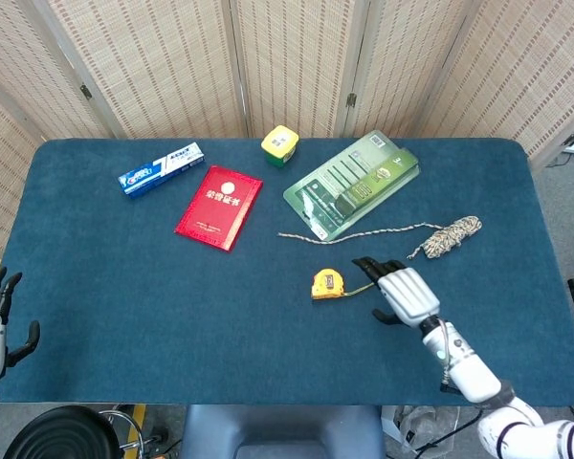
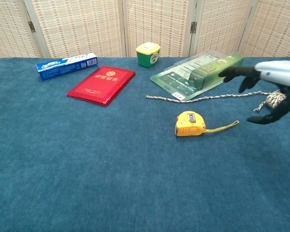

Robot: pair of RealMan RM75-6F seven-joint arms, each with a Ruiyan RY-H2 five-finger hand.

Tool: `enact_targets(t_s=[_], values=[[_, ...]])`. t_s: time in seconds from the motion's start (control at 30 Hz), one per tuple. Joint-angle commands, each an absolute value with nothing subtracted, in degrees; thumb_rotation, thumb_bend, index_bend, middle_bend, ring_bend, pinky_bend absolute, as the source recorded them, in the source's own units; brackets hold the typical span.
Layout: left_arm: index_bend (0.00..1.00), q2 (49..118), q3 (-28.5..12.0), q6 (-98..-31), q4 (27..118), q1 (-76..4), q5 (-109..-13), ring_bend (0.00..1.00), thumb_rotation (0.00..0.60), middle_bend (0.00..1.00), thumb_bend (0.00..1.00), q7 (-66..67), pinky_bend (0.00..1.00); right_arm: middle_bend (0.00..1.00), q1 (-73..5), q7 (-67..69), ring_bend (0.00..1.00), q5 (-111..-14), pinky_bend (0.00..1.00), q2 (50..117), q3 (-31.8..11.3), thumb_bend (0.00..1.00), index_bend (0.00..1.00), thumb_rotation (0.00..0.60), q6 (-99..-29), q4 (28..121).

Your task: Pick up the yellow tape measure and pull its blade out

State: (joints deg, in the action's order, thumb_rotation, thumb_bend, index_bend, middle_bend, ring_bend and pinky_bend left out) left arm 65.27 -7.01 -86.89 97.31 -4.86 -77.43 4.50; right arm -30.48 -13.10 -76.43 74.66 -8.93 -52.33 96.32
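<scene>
Blue table (image 1: 124, 316), one tape measure (image 2: 190, 123), one rope (image 2: 275, 98)

One tape measure (image 1: 326, 284), one toothpaste box (image 1: 161, 167)

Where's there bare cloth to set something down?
Free: the whole near half of the table, in front of the red booklet. Crowded: the back, and around the tape measure, rope and right hand.

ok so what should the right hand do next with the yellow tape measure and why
Probably ease the right hand left and down onto the yellow tape measure case to grip it. The hand hovers open beside it, holding nothing. The tape measure lies flat on the blue cloth table, its yellow wrist strap lying toward the hand.
</scene>
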Motion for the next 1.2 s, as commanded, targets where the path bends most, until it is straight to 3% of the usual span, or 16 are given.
enact_targets(t_s=[0.03,0.67,1.0,1.2], values=[[0.1,65.11,-6.98,-86.86,97.28,-4.75,-77.37,0.0,0.6,0.0,0.5,4.34,0.0,0.18,-35.0,-16.53,0.25,-71.6,0.21,80.07,-10.47,0.31,0.08,0.6,-47.6,91.13],[0.1,64.89,-7.3,-86.58,97.58,-4.55,-76.56,0.0,0.6,0.0,0.5,4.53,0.0,0.22,-43.65,-20.72,0.25,-63.0,0.21,90.7,-10.15,0.31,0.16,0.6,-42.39,77.32],[0.09,64.81,-7.63,-86.26,97.38,-4.58,-75.84,0.0,0.6,0.0,0.5,4.36,0.0,0.26,-45.59,-21.44,0.27,-61.45,0.21,93.2,-9.16,0.31,0.19,0.6,-41.75,73.98],[0.1,64.92,-8.05,-85.68,97.33,-5.14,-75.54,0.0,0.6,0.0,0.5,4.73,0.0,0.33,-46.27,-21.37,0.28,-60.4,0.21,93.75,-9.06,0.31,0.27,0.6,-41.72,72.97]])
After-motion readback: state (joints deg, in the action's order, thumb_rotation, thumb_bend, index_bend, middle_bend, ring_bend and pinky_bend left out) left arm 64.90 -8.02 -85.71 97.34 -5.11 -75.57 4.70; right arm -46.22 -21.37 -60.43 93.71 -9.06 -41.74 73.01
